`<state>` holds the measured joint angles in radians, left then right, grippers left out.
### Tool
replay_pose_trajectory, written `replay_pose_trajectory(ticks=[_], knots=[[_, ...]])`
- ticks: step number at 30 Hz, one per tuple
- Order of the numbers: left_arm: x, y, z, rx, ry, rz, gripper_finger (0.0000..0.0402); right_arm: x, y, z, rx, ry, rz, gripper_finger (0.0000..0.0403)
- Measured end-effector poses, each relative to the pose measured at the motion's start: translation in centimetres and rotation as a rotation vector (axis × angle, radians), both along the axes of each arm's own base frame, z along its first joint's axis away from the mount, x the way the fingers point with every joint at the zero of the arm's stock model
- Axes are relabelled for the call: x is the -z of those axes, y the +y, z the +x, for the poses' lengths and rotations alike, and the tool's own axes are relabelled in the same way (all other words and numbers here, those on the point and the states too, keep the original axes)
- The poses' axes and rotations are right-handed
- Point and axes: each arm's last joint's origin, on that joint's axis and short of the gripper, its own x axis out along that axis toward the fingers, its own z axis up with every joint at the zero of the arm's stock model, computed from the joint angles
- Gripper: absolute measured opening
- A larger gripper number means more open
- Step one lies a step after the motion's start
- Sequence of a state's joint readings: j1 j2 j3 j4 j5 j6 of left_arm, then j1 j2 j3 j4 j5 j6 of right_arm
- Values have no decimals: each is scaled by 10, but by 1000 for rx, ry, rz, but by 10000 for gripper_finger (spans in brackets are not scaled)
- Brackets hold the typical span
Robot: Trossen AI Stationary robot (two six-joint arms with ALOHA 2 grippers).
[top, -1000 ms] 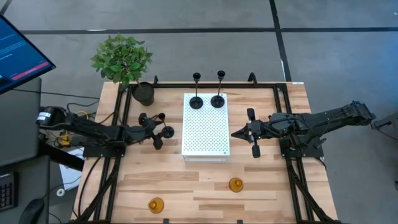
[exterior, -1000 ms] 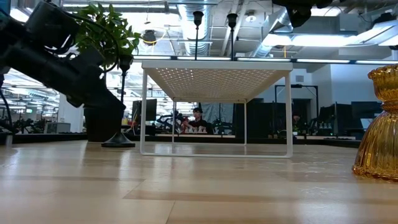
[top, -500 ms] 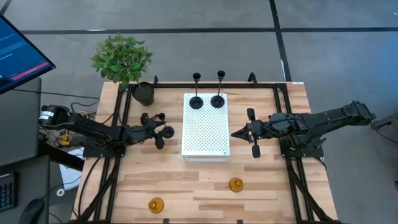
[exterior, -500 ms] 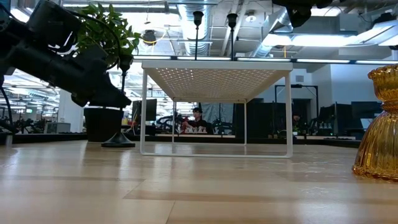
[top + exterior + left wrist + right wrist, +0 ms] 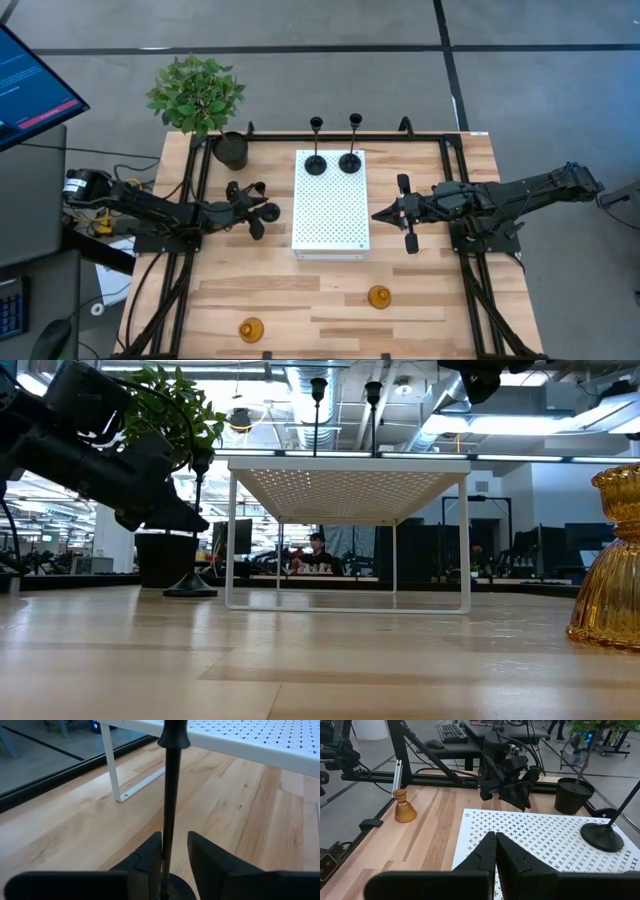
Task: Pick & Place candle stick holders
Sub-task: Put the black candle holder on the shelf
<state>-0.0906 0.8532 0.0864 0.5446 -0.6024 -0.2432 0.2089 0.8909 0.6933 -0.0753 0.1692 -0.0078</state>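
A black candle stick holder (image 5: 270, 211) stands on its disc base on the table, left of the white perforated shelf (image 5: 330, 215). My left gripper (image 5: 257, 208) is open, with a finger on either side of its thin stem (image 5: 170, 810), about halfway up. Two more black holders (image 5: 316, 165) (image 5: 350, 162) stand on the shelf's far end. Two amber holders (image 5: 379, 297) (image 5: 250, 329) stand near the table's near edge. My right gripper (image 5: 378, 214) is shut and empty at the shelf's right edge; it also shows in the right wrist view (image 5: 495, 836). My left gripper comes at the holder's stem (image 5: 169, 845) slanting down, from the table's left. One finger (image 5: 150, 855) lies right beside the stem and a gap shows at the other (image 5: 210, 860). I cannot tell whether it touches. The holder stands upright on the table.
A black plant pot (image 5: 231, 150) with green leaves stands at the table's far left corner. Dark rails run along the table's left and right sides. A monitor (image 5: 30, 80) stands off the table's left.
My left gripper has gone up a little along the holder's stem. The holder has stayed upright on the table.
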Motion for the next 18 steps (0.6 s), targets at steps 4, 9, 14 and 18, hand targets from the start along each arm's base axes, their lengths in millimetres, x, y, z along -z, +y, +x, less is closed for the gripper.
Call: replay_pose_trajectory(ticks=[4, 9, 14, 18], knots=[[0, 0, 0, 0, 1, 1, 72, 0, 0, 0, 0, 0, 0, 0], [0, 0, 0, 0, 2, 2, 48, 0, 0, 0, 0, 1, -1, 0], [0, 0, 0, 14, 4, 0, 24, 1, 0, 0, 0, 7, -2, 0], [0, -2, 1, 86, 10, 4, 16, 2, 0, -1, 0, 22, -5, 0]])
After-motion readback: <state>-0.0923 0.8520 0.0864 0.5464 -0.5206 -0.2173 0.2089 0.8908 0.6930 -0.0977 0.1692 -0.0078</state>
